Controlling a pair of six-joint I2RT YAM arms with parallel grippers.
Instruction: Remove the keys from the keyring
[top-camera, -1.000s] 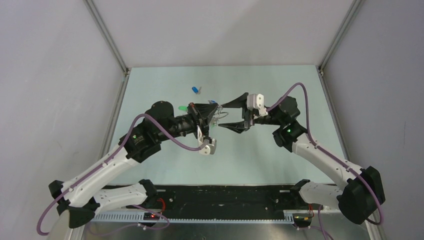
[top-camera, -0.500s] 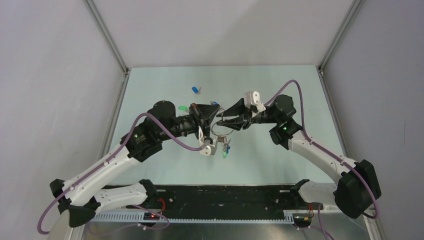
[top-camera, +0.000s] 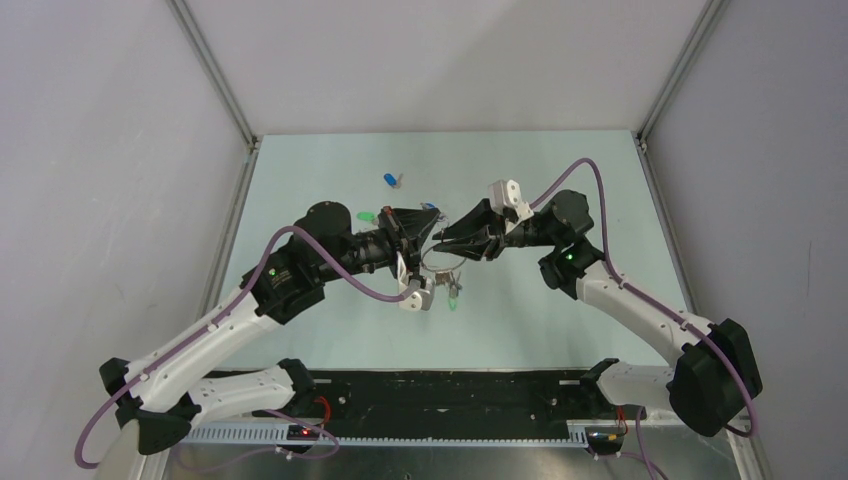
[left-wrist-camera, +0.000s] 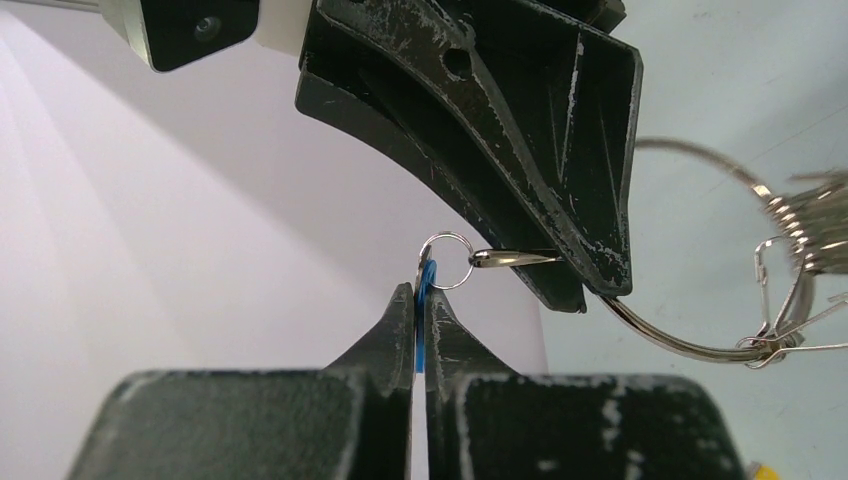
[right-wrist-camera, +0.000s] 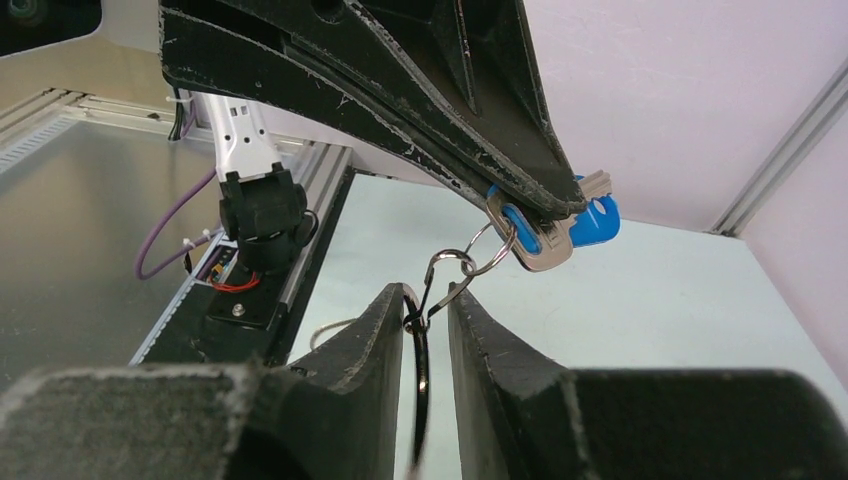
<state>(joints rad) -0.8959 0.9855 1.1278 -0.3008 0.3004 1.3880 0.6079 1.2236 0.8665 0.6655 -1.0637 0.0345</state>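
Left gripper (left-wrist-camera: 415, 295) pinches a blue-capped key (right-wrist-camera: 595, 222) tight; right gripper (right-wrist-camera: 428, 300) stands narrowly open around the keyring (left-wrist-camera: 680, 345), other keys (left-wrist-camera: 812, 215) mostly hidden.

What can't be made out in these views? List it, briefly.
- Left wrist view: the key bunch is cut off by the right edge; no count possible.
- Right wrist view: the keyring runs off the bottom edge inside the right claw; pinched or not, unclear.
- Left wrist view: the left claw hides all but an edge of its blue-capped key.
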